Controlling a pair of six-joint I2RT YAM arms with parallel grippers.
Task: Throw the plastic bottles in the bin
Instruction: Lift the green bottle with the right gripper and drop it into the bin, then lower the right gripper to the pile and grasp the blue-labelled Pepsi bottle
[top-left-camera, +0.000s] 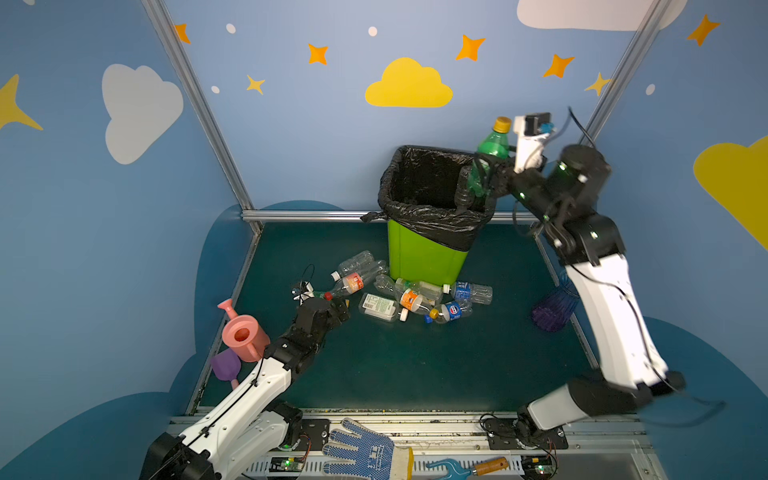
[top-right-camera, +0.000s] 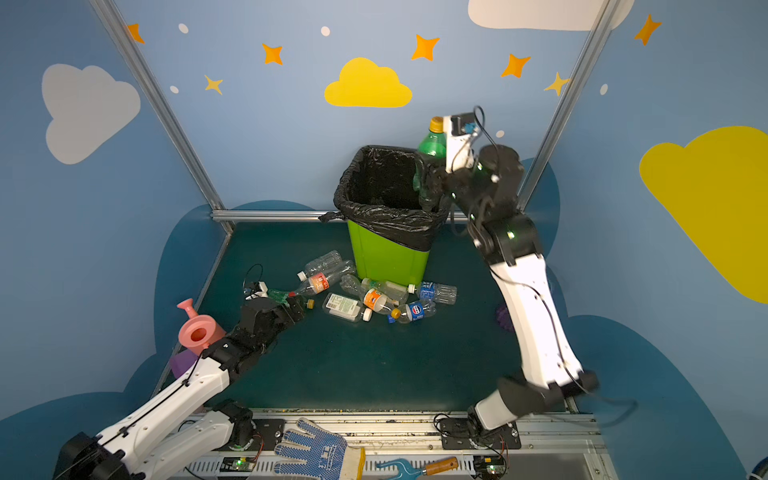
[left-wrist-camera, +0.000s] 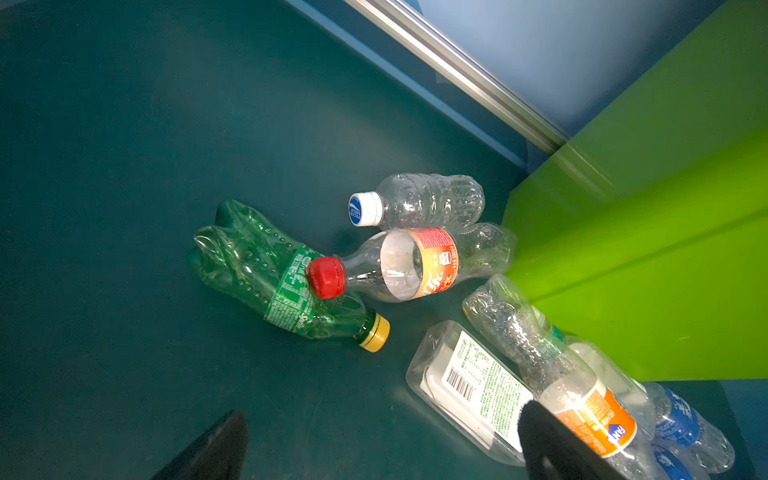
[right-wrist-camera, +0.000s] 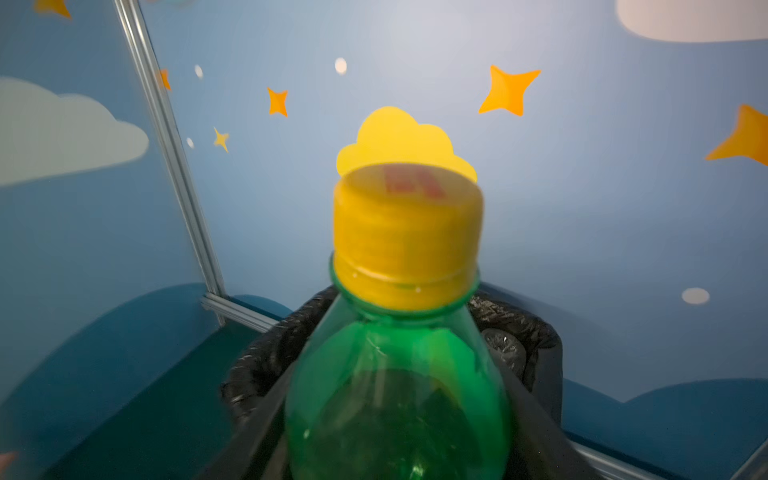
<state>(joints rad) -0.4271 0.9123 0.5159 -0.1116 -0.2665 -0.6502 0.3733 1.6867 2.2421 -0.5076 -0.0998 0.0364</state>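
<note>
The lime-green bin (top-left-camera: 424, 257) (top-right-camera: 386, 257) with its black bag stands at the back of the mat. Above its right rim, my right gripper (top-left-camera: 473, 183) (right-wrist-camera: 399, 436) has an upright green bottle (top-left-camera: 492, 145) (right-wrist-camera: 395, 395) with a yellow cap between its fingers; whether they still press it is unclear. Several bottles lie in front of the bin: a red-capped one (top-left-camera: 351, 284) (left-wrist-camera: 415, 266), a crushed green one (left-wrist-camera: 270, 278), a flat white-labelled one (top-left-camera: 378, 307) (left-wrist-camera: 469, 382). My left gripper (top-left-camera: 332, 305) (left-wrist-camera: 380, 440) hangs open and empty beside them.
A pink watering can (top-left-camera: 243, 334) and a purple scoop (top-left-camera: 226, 365) sit by the left rail. A purple ribbed vase (top-left-camera: 552, 311) stands behind my right arm. A blue glove (top-left-camera: 361, 451) and a hand fork (top-left-camera: 469, 467) lie on the front ledge.
</note>
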